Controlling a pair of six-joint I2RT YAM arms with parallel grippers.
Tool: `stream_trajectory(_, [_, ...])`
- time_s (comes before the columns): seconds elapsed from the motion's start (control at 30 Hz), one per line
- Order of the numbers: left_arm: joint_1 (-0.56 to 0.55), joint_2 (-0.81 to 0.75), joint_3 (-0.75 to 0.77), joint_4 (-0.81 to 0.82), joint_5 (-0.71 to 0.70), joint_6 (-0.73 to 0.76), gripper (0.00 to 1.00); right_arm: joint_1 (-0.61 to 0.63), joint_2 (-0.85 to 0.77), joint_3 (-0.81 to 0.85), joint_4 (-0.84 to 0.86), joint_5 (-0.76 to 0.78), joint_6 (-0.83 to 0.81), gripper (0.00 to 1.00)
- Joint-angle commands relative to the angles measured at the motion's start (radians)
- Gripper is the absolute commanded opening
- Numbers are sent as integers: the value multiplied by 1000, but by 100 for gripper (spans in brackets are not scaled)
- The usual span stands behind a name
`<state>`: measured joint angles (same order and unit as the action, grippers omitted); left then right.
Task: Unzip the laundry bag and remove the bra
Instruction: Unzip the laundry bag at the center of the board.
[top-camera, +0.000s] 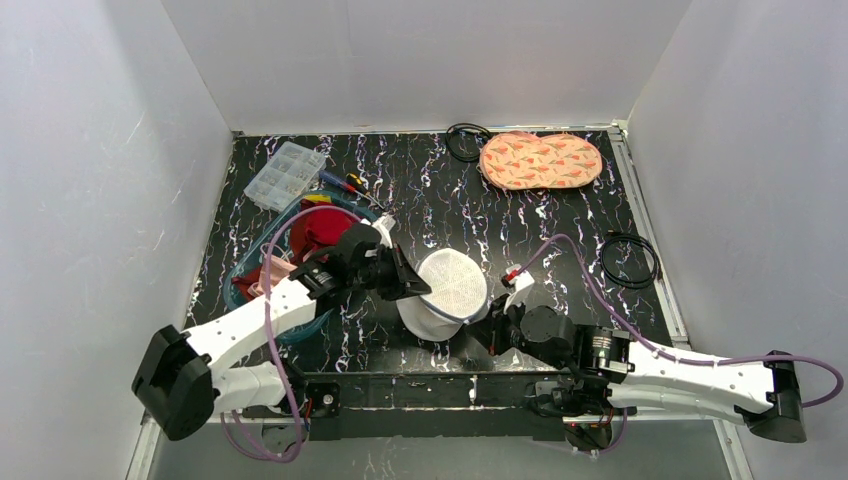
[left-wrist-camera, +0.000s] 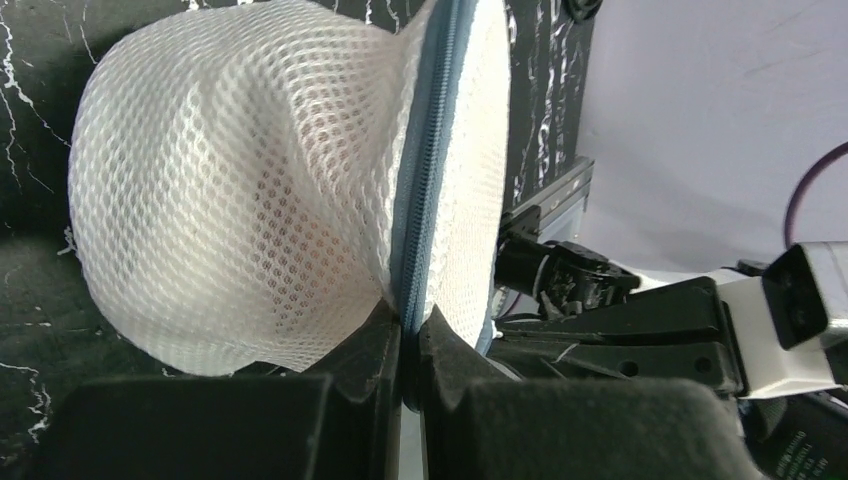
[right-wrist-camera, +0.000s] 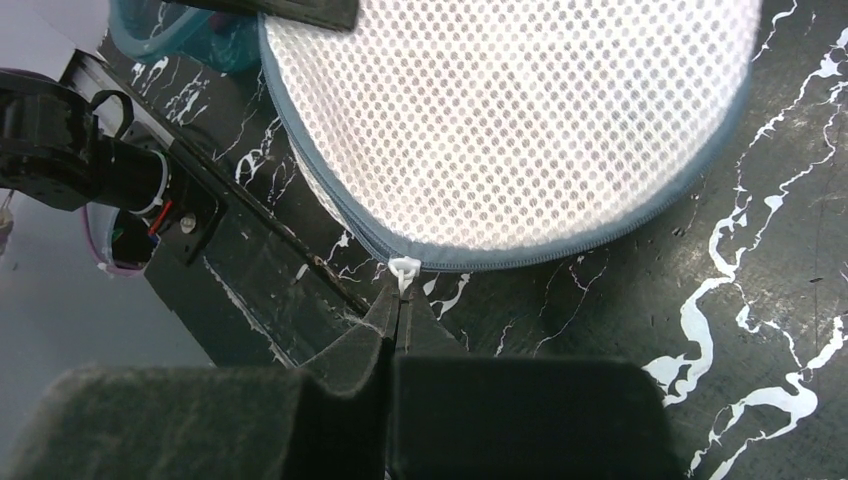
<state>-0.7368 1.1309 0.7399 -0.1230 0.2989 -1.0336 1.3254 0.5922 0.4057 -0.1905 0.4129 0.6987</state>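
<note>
White walls (top-camera: 420, 60) box in a black table (top-camera: 560, 230) veined with white. Near its front edge, between the arms, sits the laundry bag (top-camera: 447, 290). The left gripper (left-wrist-camera: 405, 345) is clamped on its blue-grey zipper trim (left-wrist-camera: 425, 180), and the right gripper (right-wrist-camera: 398, 320) pinches what looks like the zipper pull (right-wrist-camera: 404, 268).

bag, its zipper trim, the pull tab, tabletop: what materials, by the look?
laundry bag: soft white synthetic mesh, likely polyester; open honeycomb holes, it creases.
zipper trim: blue-grey woven tape, matte.
pull tab: white, smooth, probably plastic.
tabletop: black with white veins, marble-look; possibly laminate or print, slight sheen.
</note>
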Motion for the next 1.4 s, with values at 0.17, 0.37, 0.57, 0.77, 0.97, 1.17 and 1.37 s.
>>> stream_trajectory(0.17, [20, -60, -108, 110, 77, 25, 45, 7, 32, -34, 109, -37, -10, 1])
stream_trajectory(0.37, [-4, -280, -145, -30, -7, -29, 75, 7, 100, -14, 181, -75, -16, 1])
stream_trajectory(0.57, [-184, -371, -146, -109, -196, -121, 78, 7, 200, 22, 310, -106, -19, 1])
stream_trajectory(0.77, [-320, -354, -168, -92, -421, -241, 74, 7, 285, 33, 434, -120, -10, 1])
stream_trajectory(0.97, [-342, -276, -156, -41, -436, -283, 68, 6, 307, 22, 501, -114, 20, 1])
stream_trajectory(1.17, [-351, -287, -205, -48, -513, -360, 62, 8, 310, 10, 540, -133, 25, 1])
stream_trajectory(1.37, [-351, -316, -198, -112, -589, -370, 56, 11, 315, 1, 546, -143, 27, 1])
